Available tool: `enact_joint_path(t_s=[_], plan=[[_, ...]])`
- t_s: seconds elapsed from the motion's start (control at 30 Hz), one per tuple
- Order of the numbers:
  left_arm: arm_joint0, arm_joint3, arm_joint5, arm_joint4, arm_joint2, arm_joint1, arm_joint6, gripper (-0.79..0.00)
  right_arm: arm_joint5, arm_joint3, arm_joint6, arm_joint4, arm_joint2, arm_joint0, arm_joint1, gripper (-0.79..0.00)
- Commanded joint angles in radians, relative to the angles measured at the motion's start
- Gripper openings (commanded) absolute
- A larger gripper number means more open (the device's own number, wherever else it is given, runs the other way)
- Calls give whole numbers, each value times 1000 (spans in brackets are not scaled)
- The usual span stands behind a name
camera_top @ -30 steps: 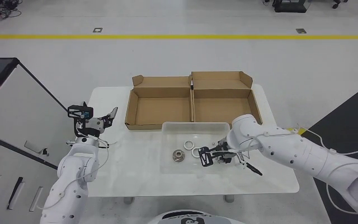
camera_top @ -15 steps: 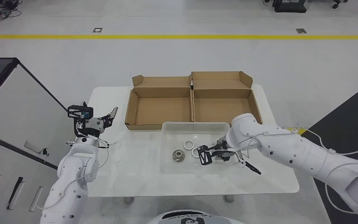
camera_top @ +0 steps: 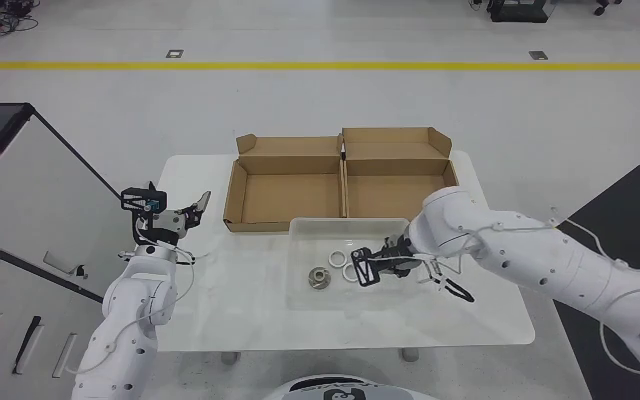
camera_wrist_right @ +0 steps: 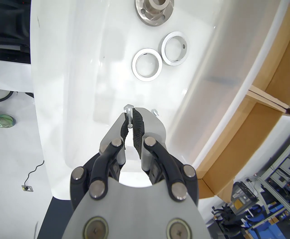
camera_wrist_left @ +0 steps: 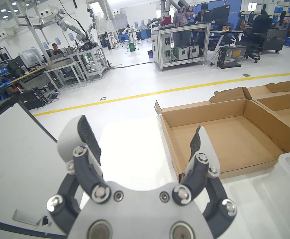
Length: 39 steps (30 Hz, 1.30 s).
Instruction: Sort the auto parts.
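Right gripper (camera_wrist_right: 130,123) clamping hex bolt (camera_wrist_right: 129,111) at tips only, risking slipping loose over plastic bin (camera_wrist_right: 68,90); left gripper (camera_wrist_left: 142,133) gaping empty at 9 o'clock

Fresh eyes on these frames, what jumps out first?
The right gripper, shut on a small bolt inside the white bin. Just beyond it in the bin lie two metal rings side by side and a flanged hub. Two open cardboard boxes sit behind the bin, and the left gripper hangs open near the table's left edge.
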Motion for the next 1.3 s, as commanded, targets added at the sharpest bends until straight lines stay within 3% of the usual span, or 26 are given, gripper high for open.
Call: enact_joint_path(t_s=[0.0,0.4,0.63,0.77,1.27], plan=[[0,0,0,0,0,0,0,0,-5,-18,-5,26,9,15,15,-785],[0,0,0,0,0,0,0,0,-20,-122,-40,180,104,35,71,-785],[0,0,0,0,0,0,0,0,-131,-41,-131,201,171,53,85,-785],[0,0,0,0,0,0,0,0,-199,43,-205,196,191,72,79,-785],[0,0,0,0,0,0,0,0,-199,177,-485,109,64,229,17,-785]])
